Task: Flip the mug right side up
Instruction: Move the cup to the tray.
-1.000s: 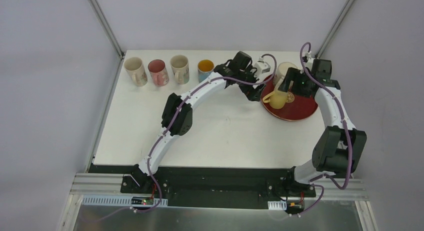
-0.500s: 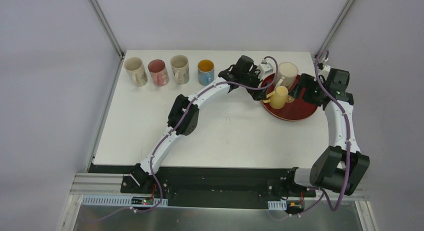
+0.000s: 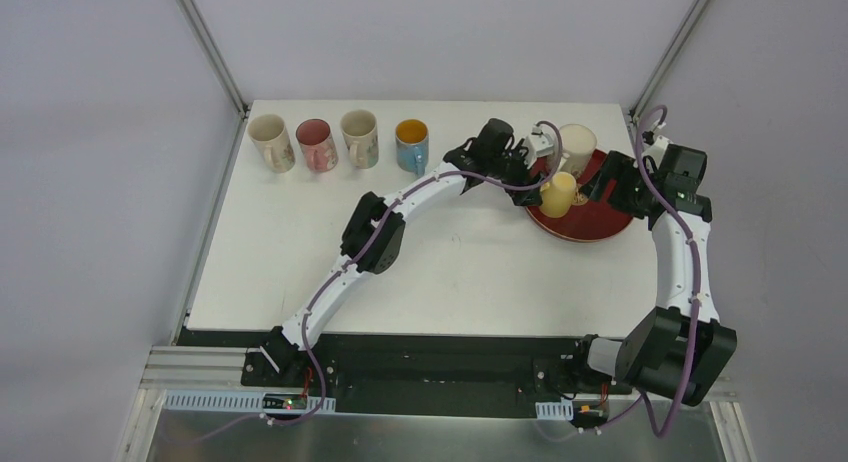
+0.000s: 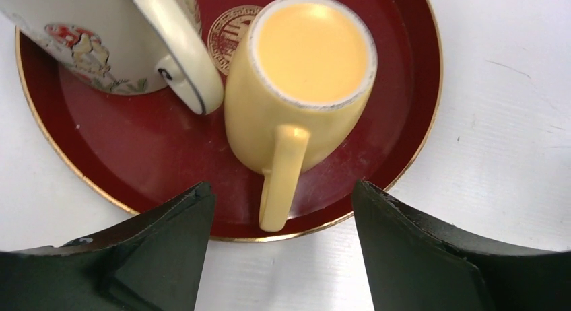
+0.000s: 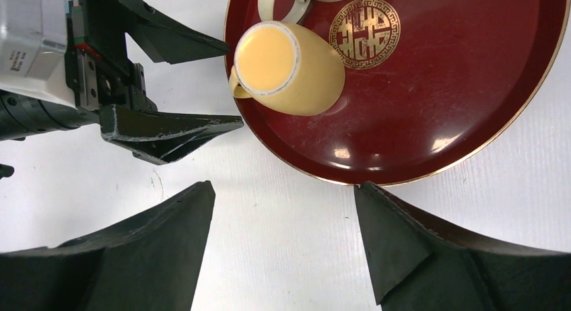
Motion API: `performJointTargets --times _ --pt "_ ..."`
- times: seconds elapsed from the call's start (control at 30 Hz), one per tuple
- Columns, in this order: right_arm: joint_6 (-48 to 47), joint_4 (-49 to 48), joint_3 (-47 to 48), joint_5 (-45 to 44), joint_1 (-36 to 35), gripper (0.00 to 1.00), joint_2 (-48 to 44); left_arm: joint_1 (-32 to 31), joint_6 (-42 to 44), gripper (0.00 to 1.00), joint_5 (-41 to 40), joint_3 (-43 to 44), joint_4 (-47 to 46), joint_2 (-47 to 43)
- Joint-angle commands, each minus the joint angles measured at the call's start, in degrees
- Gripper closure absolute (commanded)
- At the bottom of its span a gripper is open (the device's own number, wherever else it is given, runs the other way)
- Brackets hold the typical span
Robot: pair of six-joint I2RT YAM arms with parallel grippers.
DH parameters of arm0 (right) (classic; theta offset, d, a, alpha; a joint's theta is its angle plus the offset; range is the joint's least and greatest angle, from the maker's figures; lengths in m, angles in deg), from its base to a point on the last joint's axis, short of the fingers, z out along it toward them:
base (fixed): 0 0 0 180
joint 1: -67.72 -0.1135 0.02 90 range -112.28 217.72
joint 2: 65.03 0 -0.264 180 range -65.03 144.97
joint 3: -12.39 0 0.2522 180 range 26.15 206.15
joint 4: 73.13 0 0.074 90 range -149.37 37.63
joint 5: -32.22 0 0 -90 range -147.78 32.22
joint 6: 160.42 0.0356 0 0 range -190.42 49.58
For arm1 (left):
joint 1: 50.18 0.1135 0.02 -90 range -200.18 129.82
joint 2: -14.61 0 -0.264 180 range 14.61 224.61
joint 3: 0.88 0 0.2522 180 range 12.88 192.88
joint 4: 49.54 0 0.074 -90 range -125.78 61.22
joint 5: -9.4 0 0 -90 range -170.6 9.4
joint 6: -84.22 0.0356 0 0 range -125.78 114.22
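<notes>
The yellow mug [image 4: 310, 62] is seen upside down on the red tray [image 4: 135, 143], which is set near the far right corner of the counter [image 3: 450, 272]. Its flat base is turned upward, ringed by a pale unglazed rim, and its glazed handle is pointed toward the counter's left edge. The left tool [image 4: 281, 188] is held open with one finger on either side of the handle, neither touching it, and nothing is gripped. A cream patterned mug [image 4: 101, 48] is placed just beside it on the tray. The right tool [image 5: 283, 186] is held wide open and empty.
</notes>
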Motion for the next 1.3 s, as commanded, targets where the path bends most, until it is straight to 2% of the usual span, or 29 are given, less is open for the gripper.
performJointTargets --times 0.0,0.1,0.33,0.6,0.87,1.13,1.23,1.27 --pt "1.33 -1.27 -0.89 2.11 1.04 0.17 -1.0 -1.23 1.01 0.25 1.82 1.37 -4.82 0.3" --pt "1.84 -1.91 -1.51 2.82 1.41 0.17 -0.81 -1.6 1.35 0.31 1.38 1.37 -5.35 0.74" --pt "2.66 -2.75 -2.42 4.32 2.14 0.18 -0.78 -1.94 1.49 0.37 0.47 1.48 -5.99 1.73" --pt "3.27 -3.47 -3.1 5.24 2.51 0.18 -0.73 -2.48 1.3 0.71 -0.19 1.71 -6.16 1.78" --pt "3.75 -3.86 -3.65 5.7 2.73 0.18 -0.91 -3.35 1.48 1.0 -2.61 1.57 -6.17 1.72" --pt "3.62 -3.9 -3.81 5.45 2.74 0.19 -0.54 -3.97 2.35 0.99 -5.79 0.72 -5.48 0.89" --pt "1.75 -3.19 -3.6 5.44 2.74 0.19 -0.32 -4.07 2.21 0.59 -6.48 0.04 -5.08 0.28" --pt "-0.18 -2.42 -3.27 5.71 2.78 0.18 0.14 -4.02 2.3 0.56 -6.41 -0.22 -4.85 0.02"
